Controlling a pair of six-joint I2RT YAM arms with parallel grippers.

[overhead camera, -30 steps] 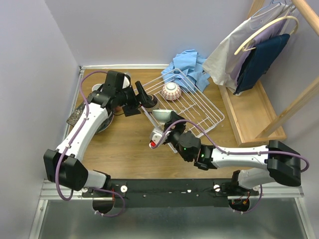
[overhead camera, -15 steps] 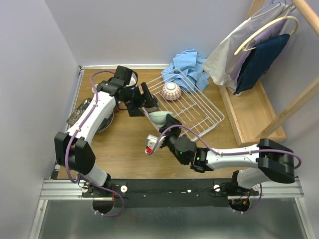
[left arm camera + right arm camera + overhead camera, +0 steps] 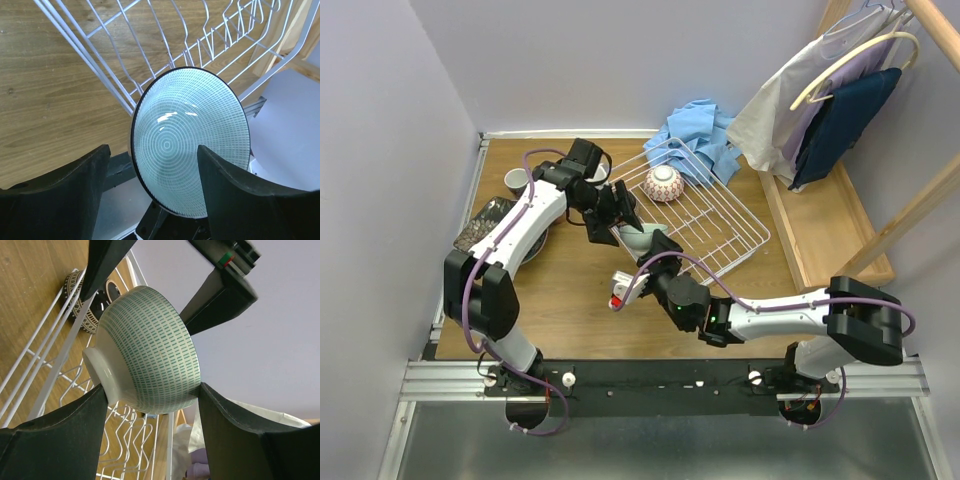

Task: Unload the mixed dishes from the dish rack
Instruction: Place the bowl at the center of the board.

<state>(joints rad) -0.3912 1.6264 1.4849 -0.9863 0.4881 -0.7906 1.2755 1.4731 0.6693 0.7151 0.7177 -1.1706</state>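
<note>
Pale green bowl [image 3: 636, 237] is at the near-left corner of the dish rack [image 3: 720, 215], over the rack's edge wire. Can't tell whether it touches the rack.

Right hand [image 3: 645, 247] is gripping the bowl. In the right wrist view one finger sits against the foot ring and the other against the rim, with the bowl [image 3: 150, 350] tipped on its side between them. The outside has a green dash pattern and the foot is white.

Left hand [image 3: 622, 222] is spread wide, reaching in from the far-left side. The left wrist view looks straight into the bowl [image 3: 190, 140], which has concentric rings inside and a dark rim, with one finger on either side of it. No clear contact from the left fingers [image 3: 75, 185]. The rack wires [image 3: 115, 50] and the wooden tabletop [image 3: 50, 100] lie behind the bowl.

Also in the rack is a red-patterned white bowl [image 3: 663, 183], upside down near the far corner, well apart from the green one.

On the tabletop left of the rack:
- A pale cup [image 3: 516, 180] near the far-left corner.
- A dark patterned plate [image 3: 480, 225] at the left edge, partly hidden by the left arm.

A blue cloth [image 3: 695, 135] lies bunched against the rack's far side.
</note>
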